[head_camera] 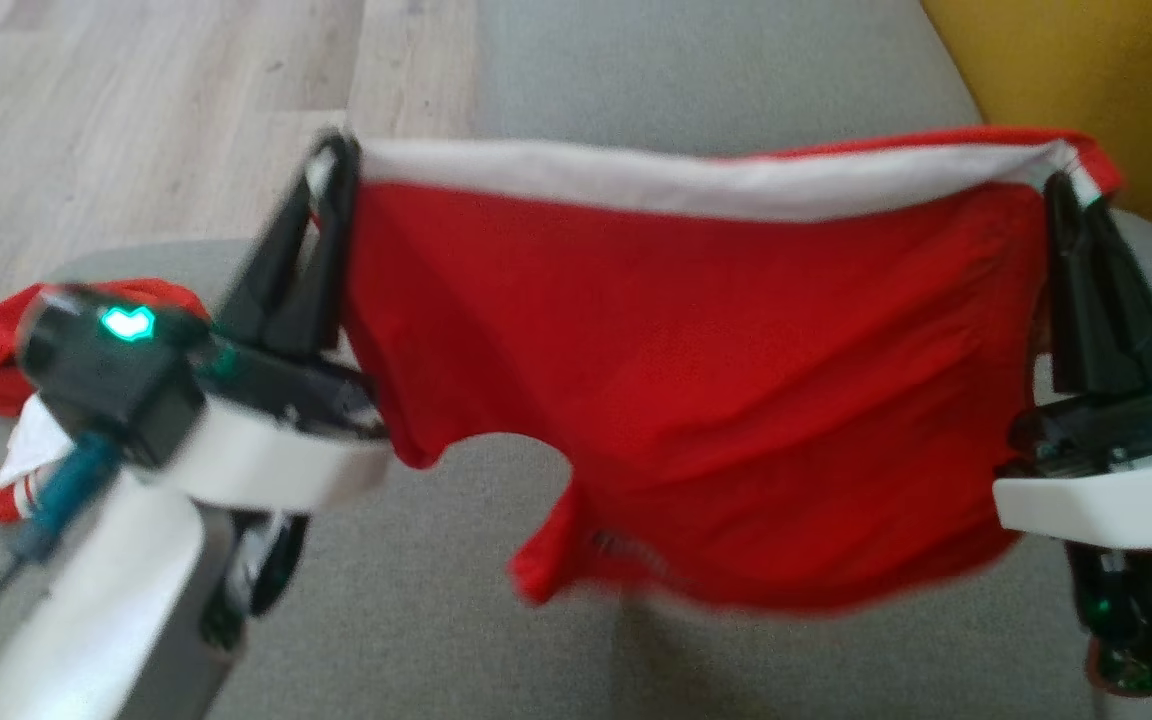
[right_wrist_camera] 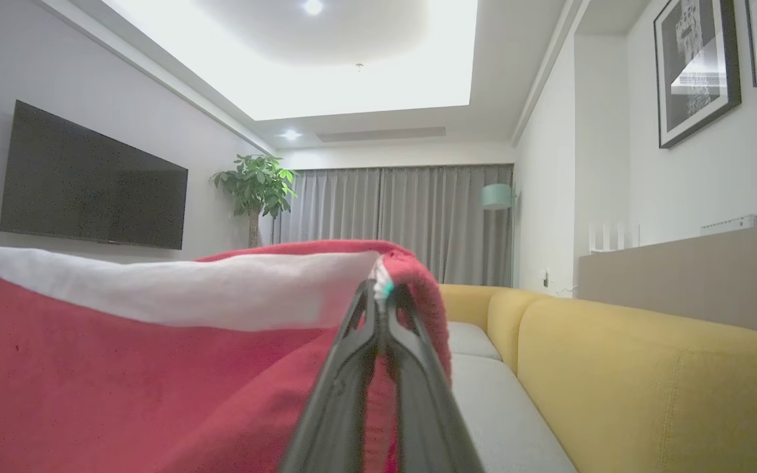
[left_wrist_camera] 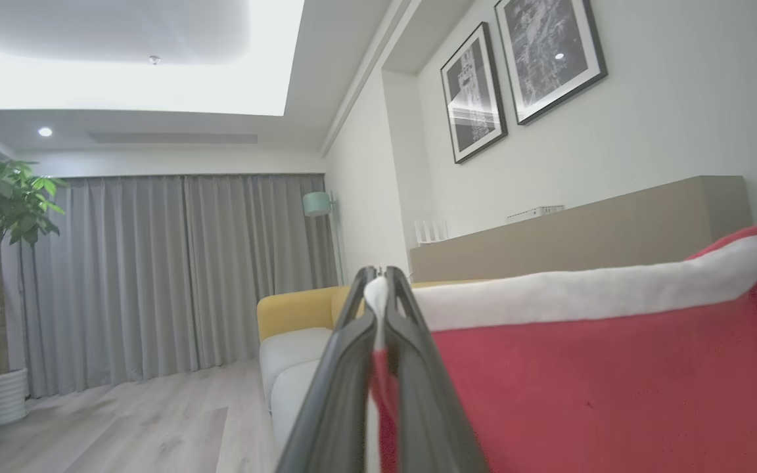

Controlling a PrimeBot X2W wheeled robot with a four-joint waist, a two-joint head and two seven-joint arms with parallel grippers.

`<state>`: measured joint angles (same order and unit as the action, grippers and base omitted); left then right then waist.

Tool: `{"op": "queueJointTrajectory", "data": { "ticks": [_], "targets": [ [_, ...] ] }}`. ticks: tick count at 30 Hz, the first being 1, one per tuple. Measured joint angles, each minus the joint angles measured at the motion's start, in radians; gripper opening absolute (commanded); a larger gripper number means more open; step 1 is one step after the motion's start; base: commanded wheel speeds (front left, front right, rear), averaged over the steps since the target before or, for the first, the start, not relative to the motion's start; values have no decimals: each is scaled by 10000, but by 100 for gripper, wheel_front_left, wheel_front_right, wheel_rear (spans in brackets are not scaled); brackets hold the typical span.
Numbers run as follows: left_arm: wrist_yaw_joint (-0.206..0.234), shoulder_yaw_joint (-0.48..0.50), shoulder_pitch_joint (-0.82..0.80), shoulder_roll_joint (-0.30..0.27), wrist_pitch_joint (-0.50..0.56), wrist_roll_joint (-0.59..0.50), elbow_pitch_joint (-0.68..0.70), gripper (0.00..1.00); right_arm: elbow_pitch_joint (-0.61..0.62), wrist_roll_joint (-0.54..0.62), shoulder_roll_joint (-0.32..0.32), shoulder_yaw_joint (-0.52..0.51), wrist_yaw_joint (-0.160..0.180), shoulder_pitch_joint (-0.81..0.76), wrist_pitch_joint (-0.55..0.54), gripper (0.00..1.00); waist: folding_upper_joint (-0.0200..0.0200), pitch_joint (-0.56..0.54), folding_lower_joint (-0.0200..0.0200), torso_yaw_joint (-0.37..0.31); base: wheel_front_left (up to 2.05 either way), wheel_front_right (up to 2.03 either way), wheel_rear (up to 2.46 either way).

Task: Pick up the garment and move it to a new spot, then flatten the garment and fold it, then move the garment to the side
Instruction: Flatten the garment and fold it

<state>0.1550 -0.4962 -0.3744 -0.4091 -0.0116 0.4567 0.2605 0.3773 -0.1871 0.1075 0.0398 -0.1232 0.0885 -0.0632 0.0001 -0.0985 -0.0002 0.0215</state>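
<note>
One garment (head_camera: 696,380), red with a white band along its upper edge, hangs spread between the two grippers above a grey sofa seat (head_camera: 716,70). Its lower hem has a curved cut-out and dangles close over the cushion; whether it touches cannot be told.

Left gripper (head_camera: 336,160): fingers pinched tight on the band's left corner, with white cloth showing between the tips in the left wrist view.
Right gripper (head_camera: 1061,190): fingers clamped on the band's right corner, with red fabric draped over the tips.

Surface: grey woven upholstery. A yellow backrest (head_camera: 1086,70) stands at the upper right of the head view. One second red-and-white cloth (head_camera: 11,350) lies bunched at the seat's left edge, beside the left arm. Pale wood-plank floor (head_camera: 136,100) lies beyond the seat.

Room:
- Grey floor-length curtains (right_wrist_camera: 405,217) across the far wall.
- One potted plant (right_wrist_camera: 257,187) beside the curtains.
- One dark wall-mounted television (right_wrist_camera: 89,180).
- One teal lamp (right_wrist_camera: 497,196) near the curtain's end.
- Two black-framed monochrome pictures (left_wrist_camera: 474,92) above a beige ledge (left_wrist_camera: 582,230) that carries small white items.
- One recessed, lit ceiling panel (right_wrist_camera: 352,52) with spotlights nearby.
</note>
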Motion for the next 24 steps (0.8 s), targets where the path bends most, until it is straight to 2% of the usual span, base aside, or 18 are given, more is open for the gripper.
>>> {"op": "queueJointTrajectory", "data": {
  "ticks": [3, 6, 11, 12, 16, 20, 24],
  "targets": [
    [-15, 138, -530, -190, 385, 2, 217, 0, 581, 63, 29, -63, 0, 8, -535, 0, 0, 171, 1, -54, 0, 0, 0],
    [-215, 140, -838, -213, 468, 94, 65, 0, 493, 115, 63, -59, 0, 35, -840, 0, 0, 431, 1, -113, 0, 0, 0],
    [-759, 92, -1504, -88, 487, 453, -1156, 0, -1273, 63, 328, 479, 0, 847, -1007, 0, 0, 1132, 2, -246, 0, 0, 0],
    [-1058, 92, -2158, -77, 389, 428, -1904, 0, -2395, -40, 468, 740, 0, 1954, -828, 0, 0, 1544, 3, -313, 0, 0, 0],
    [-1582, 180, -4239, -44, -159, 84, -3586, 0, -4550, 35, 604, 1363, 0, 5080, -184, 0, -1, 2406, 7, -462, 0, 0, 0],
    [-1762, 426, -6507, 259, -920, -374, -4943, 0, -6531, 374, 529, 1499, 0, 7929, 815, 0, -1, 3196, 7, -600, 0, 0, 0],
    [-1902, 479, -8031, 761, -1699, -558, -6050, 0, -8287, 966, 236, 1185, 0, 9679, 1958, 0, -1, 3893, 6, -622, 0, 0, 0]
  ]
}}
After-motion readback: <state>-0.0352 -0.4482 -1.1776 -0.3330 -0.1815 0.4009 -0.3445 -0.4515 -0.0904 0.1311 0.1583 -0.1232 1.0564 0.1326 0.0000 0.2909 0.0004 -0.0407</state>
